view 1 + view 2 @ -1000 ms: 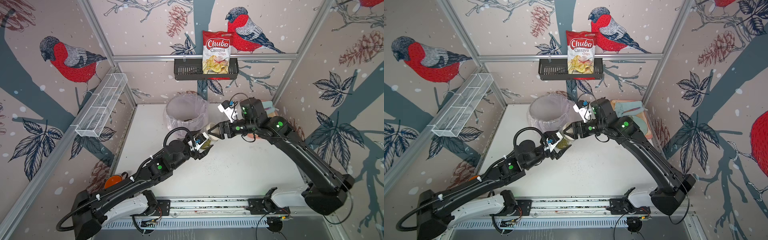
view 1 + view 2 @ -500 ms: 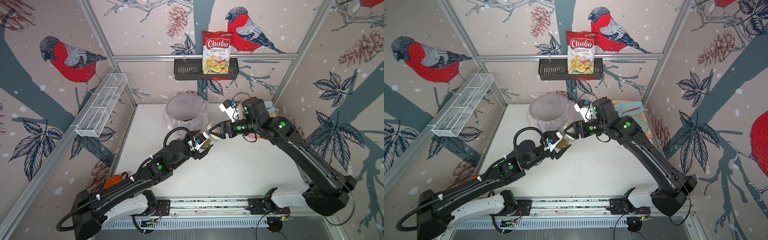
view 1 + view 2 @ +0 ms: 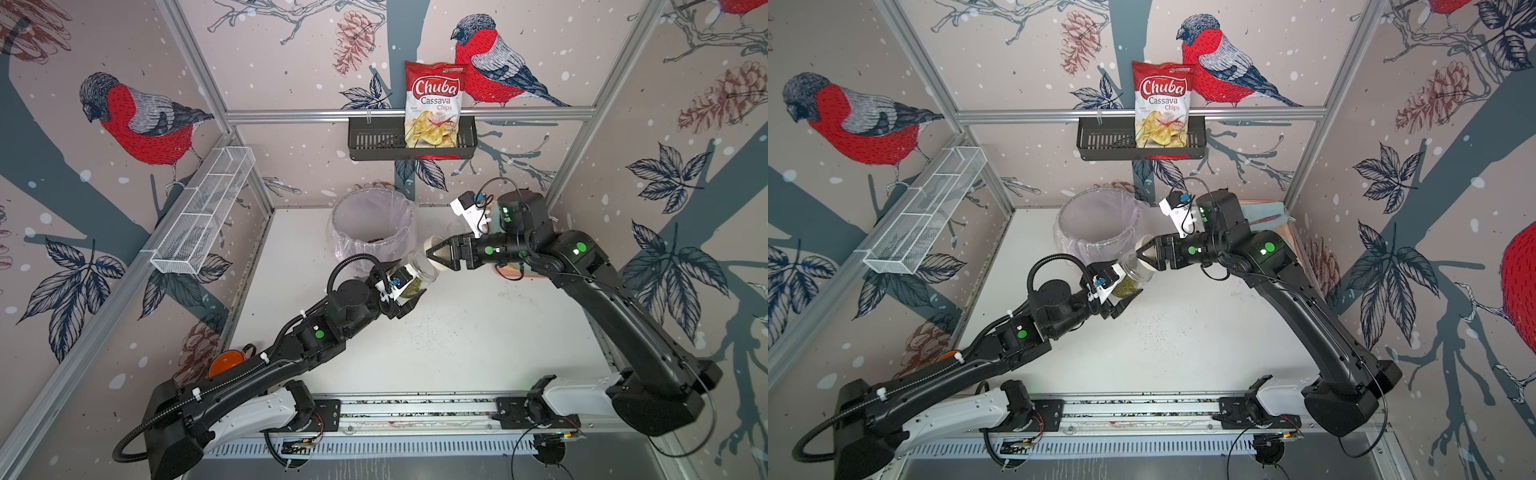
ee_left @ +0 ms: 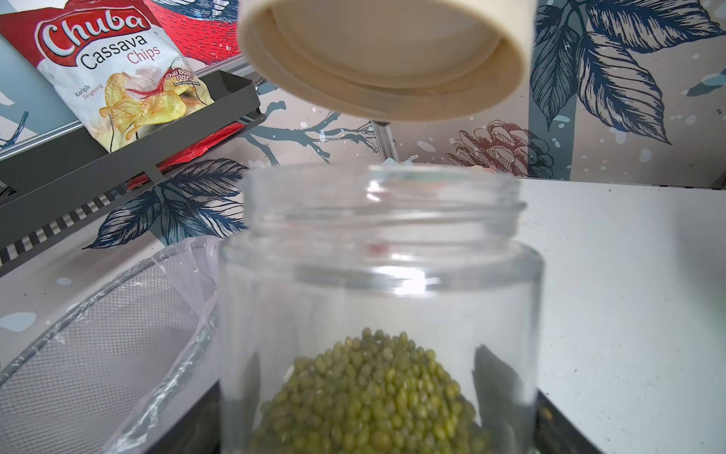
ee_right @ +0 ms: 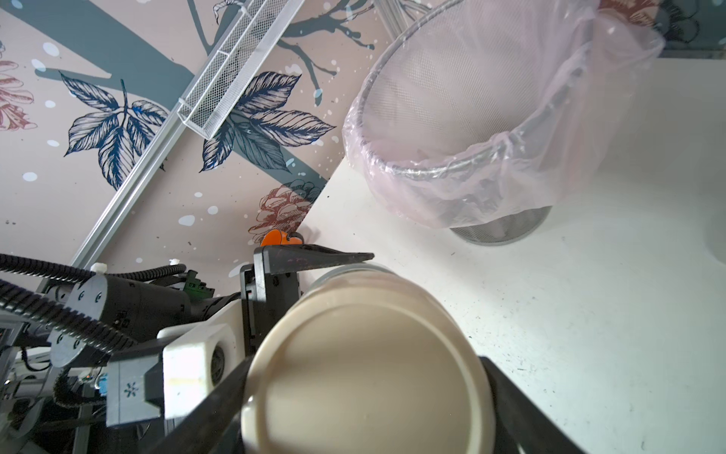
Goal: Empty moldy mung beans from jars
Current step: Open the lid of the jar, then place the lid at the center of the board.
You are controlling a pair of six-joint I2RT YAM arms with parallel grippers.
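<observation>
My left gripper (image 3: 406, 300) is shut on a clear lidless jar (image 3: 423, 271), tilted with its mouth toward the right arm. Olive-green mung beans (image 4: 369, 393) are heaped in the jar's (image 4: 381, 275) lower part. The gripper's dark fingers (image 4: 495, 379) show through the glass on both sides. My right gripper (image 3: 432, 254) is shut on a beige round lid (image 5: 369, 377), gripped at its rim. The lid (image 4: 385, 59) hangs a short way off the jar's open mouth, not touching it. In both top views the jar (image 3: 1133, 272) and lid (image 3: 1144, 246) are beside the bin.
A grey mesh bin with a clear liner (image 3: 374, 226) stands just behind the jar at the table's back; dark bits lie in its bottom. A pinkish board with a teal cloth (image 3: 1268, 212) lies at the back right. An orange round thing (image 3: 226, 362) sits at the left edge.
Hardly anything differs. The right gripper with the lid has edged slightly away from the jar's mouth. The left arm and the jar hold still.
</observation>
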